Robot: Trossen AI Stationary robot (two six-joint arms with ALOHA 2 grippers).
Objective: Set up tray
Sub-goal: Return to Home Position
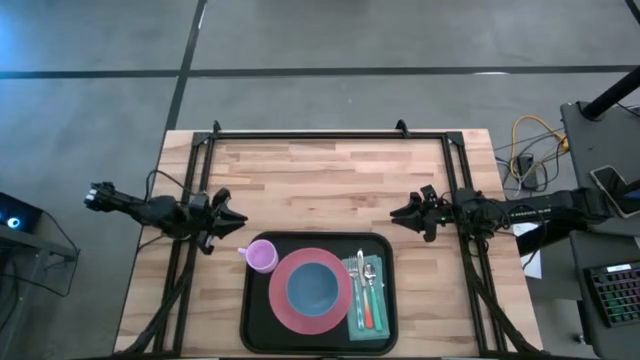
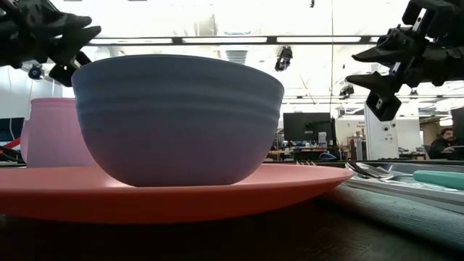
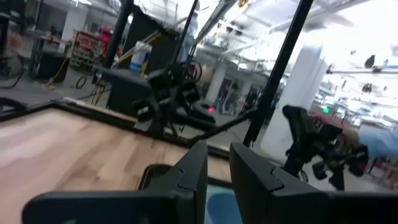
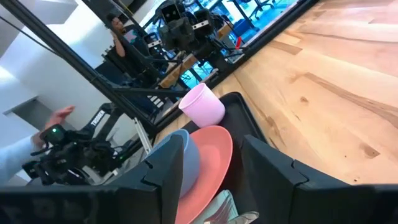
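The black tray lies at the table's near edge. On it rest a pink plate carrying a blue bowl, a pink cup at its far left corner, and a teal napkin with a fork, a spoon and an orange-handled knife. My left gripper hovers open just beyond the tray's far left corner. My right gripper hovers open beyond its far right corner. In the right wrist view the cup, plate and bowl show between the fingers.
Bare wooden tabletop stretches from the tray to the far edge, framed by black rails. A desk with cables and a keyboard stands off the table's right side. A person's hand shows in the room beyond.
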